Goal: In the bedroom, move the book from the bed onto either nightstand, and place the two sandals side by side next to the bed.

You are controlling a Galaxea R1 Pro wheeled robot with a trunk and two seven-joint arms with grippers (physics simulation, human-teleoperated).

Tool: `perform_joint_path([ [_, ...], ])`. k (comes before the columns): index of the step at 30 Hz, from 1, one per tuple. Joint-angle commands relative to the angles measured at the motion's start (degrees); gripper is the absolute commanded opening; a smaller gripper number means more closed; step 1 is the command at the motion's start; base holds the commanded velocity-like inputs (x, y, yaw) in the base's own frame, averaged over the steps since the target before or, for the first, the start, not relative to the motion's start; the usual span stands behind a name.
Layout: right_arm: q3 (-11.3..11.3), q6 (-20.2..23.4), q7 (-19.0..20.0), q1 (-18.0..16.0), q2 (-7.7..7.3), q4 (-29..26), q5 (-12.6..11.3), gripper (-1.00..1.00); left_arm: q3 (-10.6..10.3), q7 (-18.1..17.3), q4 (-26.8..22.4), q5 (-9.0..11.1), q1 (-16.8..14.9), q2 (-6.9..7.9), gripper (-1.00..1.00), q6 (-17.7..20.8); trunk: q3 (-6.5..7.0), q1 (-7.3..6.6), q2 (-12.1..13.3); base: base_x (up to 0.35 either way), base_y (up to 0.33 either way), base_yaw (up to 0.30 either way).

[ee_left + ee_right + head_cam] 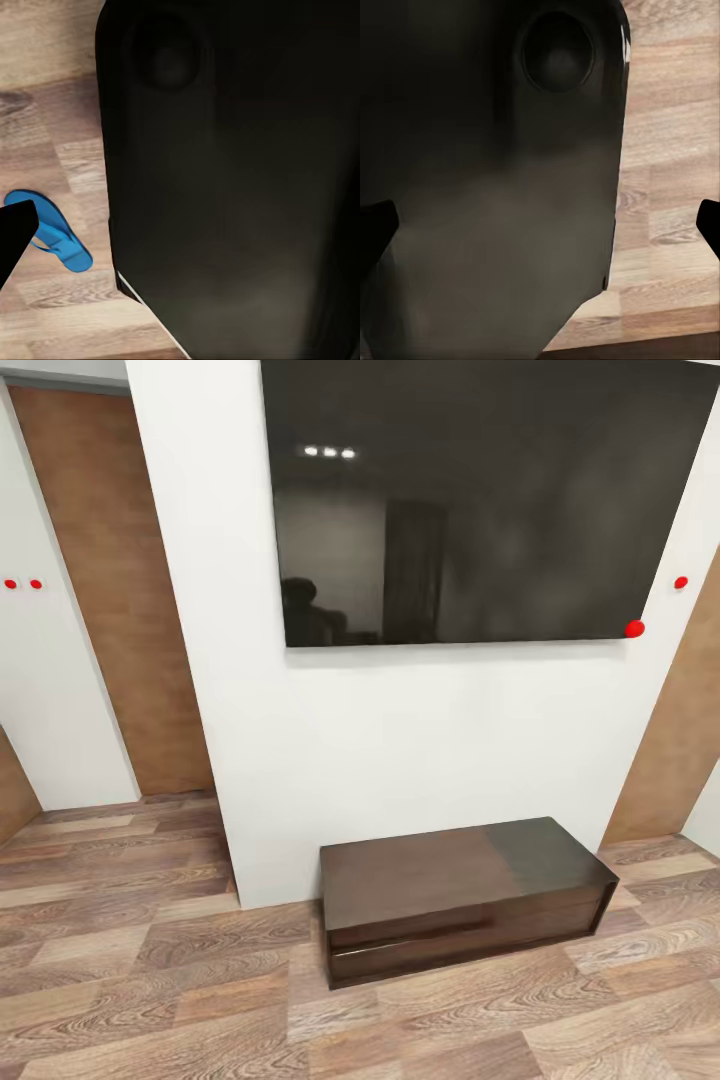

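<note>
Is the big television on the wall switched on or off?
Off. The television screen is dark, only reflecting ceiling lights and a faint room outline.

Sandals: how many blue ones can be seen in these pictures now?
1. A blue sandal lies on the wood floor in the left wrist view, beside the robot's dark body. The second may be hidden.

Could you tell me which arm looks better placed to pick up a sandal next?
Probably the left: its wrist camera shows a blue sandal lying on the wood floor by its fingertip.

One blue sandal (56, 238) lies flat (strap up) on the wood-plank floor (52, 127).
</note>
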Motion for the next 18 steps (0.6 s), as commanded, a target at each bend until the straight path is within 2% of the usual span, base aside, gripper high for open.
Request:
perform_joint_path([
  [1, -0.33, 0.33, -0.33, -0.17, -0.09, -0.33, -0.26, 1.00, -0.25, -0.26, -0.33, 0.33, -0.34, -0.33, 1.00, 0.33, -0.03, 0.00, -0.02, 0.000, 0.000, 0.000],
  [6, -1.69, 0.62, -0.78, -0.13, -0.09, -1.95, -0.16, 1.00, -0.10, -0.31, -1.96, 0.74, -1.15, -1.80, 1.00, -0.10, -0.03, 0.00, -0.02, 0.000, 0.000, 0.000],
  [10, -0.38, 0.48, -0.79, -0.13, -0.09, -1.93, -0.10, 1.00, -0.08, -0.34, -3.25, 0.77, -1.34, -2.26, 1.00, -0.25, -0.03, 0.00, -0.02, 0.000, 0.000, 0.000],
  [18, -0.10, 0.32, -0.79, -0.15, -0.09, 0.49, -0.07, 1.00, -0.09, -0.32, -5.82, 0.79, -1.41, -2.45, 1.00, -0.18, -0.03, 0.00, -0.02, 0.000, 0.000, 0.000],
])
